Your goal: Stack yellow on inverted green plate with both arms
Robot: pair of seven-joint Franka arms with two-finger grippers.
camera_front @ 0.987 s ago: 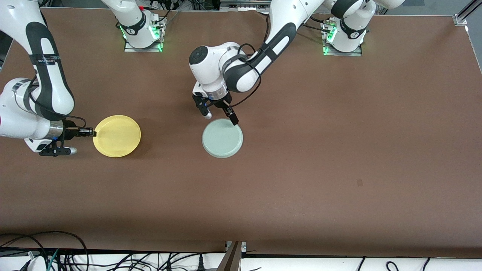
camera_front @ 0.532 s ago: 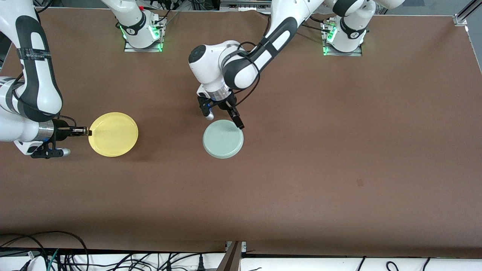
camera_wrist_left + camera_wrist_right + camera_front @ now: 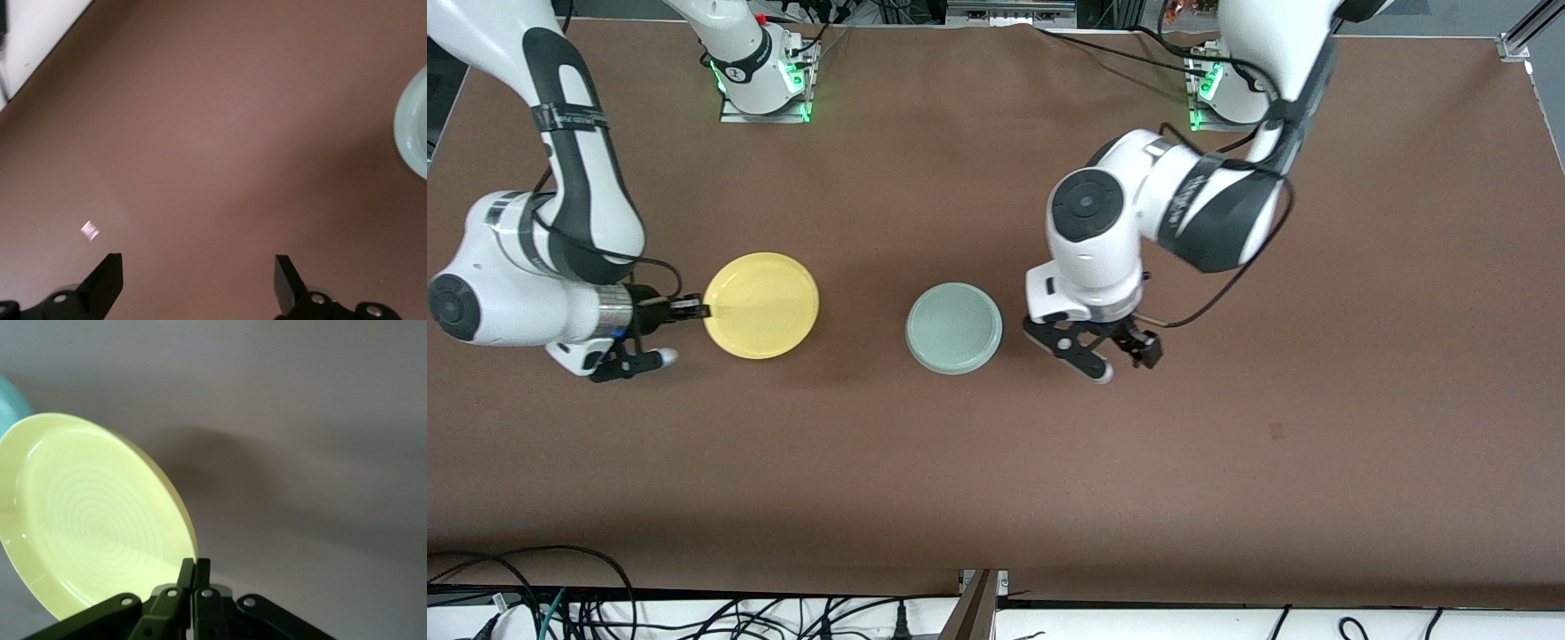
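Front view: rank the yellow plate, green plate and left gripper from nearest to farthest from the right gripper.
1. yellow plate: held by its rim in the right gripper.
2. green plate: mid-table, on the brown table.
3. left gripper: open, above bare table beside the green plate.

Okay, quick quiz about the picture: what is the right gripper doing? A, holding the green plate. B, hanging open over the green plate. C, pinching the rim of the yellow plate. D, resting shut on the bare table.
C: the right gripper has its fingers closed on the edge of the yellow plate, while the green plate lies untouched on the table and the left gripper hangs open beside it.
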